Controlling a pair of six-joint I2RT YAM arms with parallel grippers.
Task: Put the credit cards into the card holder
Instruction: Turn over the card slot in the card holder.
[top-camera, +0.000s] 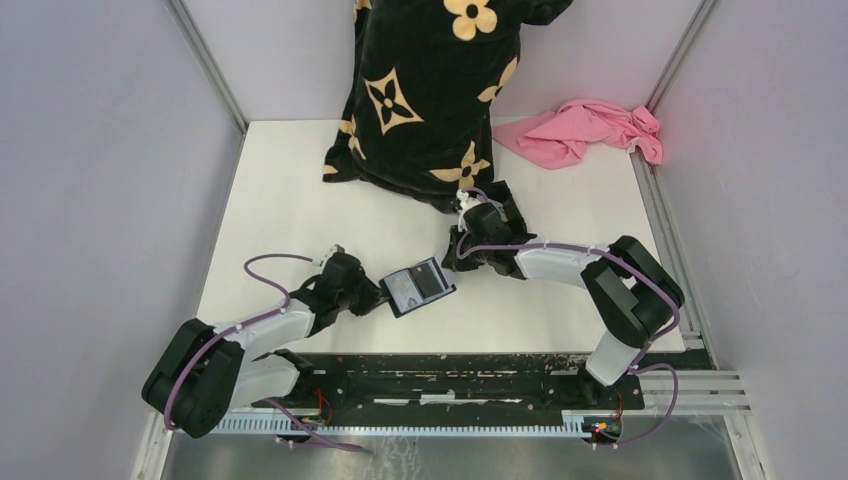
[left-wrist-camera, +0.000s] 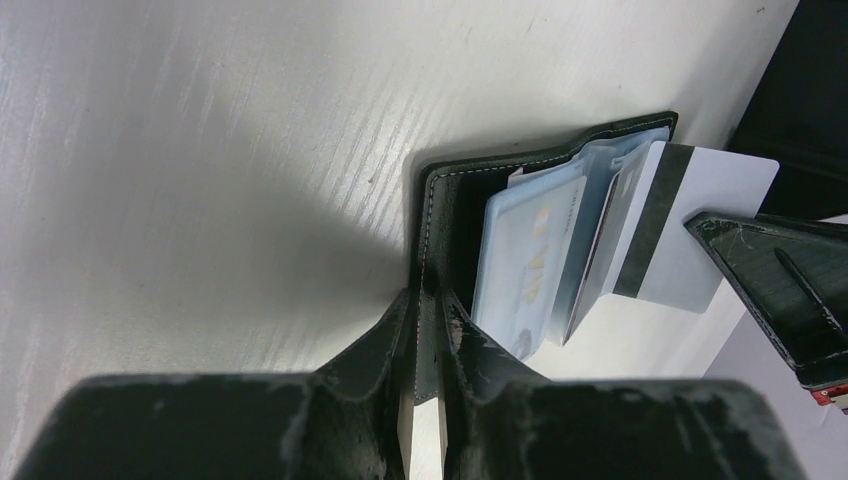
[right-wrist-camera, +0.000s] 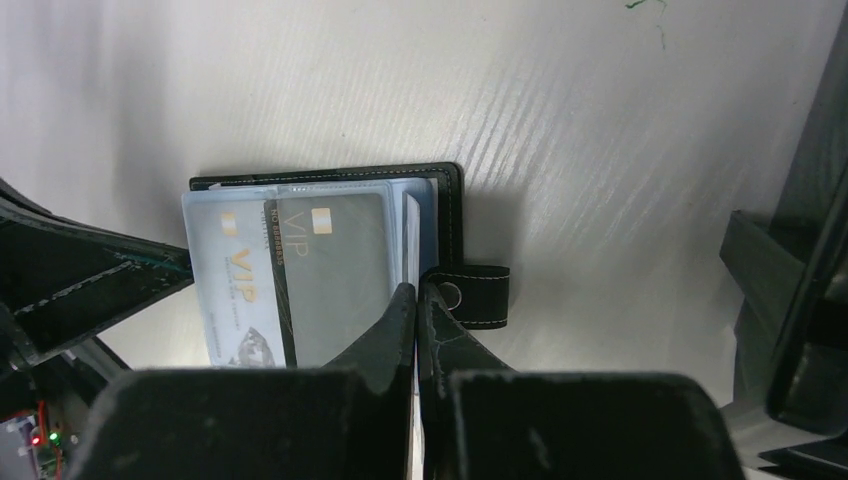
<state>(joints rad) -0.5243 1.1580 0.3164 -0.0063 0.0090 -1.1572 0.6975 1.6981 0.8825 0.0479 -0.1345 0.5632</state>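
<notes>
Black stitched card holder (top-camera: 420, 287) is open near the front middle of the bench (top-camera: 300, 190), between the two hands. Whether it rests on the surface or is held just clear of it cannot be told.

Handling, as judged:
- The case looks light and floppy at its fold. It wants bracing by one stiff cover edge, clear of the snap strap (right-wrist-camera: 480, 295) and the pocket mouths.
- The clear sleeves (left-wrist-camera: 600, 165) look slick and limp, and would likely buckle if a card went in askew.
- The cards are thin, stiff, smooth plastic. They are best taken by a short edge or corner, leaving the leading edge free to enter a pocket.

Left hand (left-wrist-camera: 428, 305): narrowed to a slit and clamped on the edge of the holder's black cover.

Right hand (right-wrist-camera: 416, 292): fully closed, pinching the whitish card (left-wrist-camera: 720, 180) near the middle of its outer edge, so its own camera sees the card edge-on. The card's inner end lies among the sleeves. The magnetic stripe is exposed and a good part stands out past the cover.

Blue card (left-wrist-camera: 530, 250) and a grey card (right-wrist-camera: 335, 265) sit in sleeves.

Concern: a mid-edge pinch on smooth plastic may let the whitish card pivot under push.
</notes>
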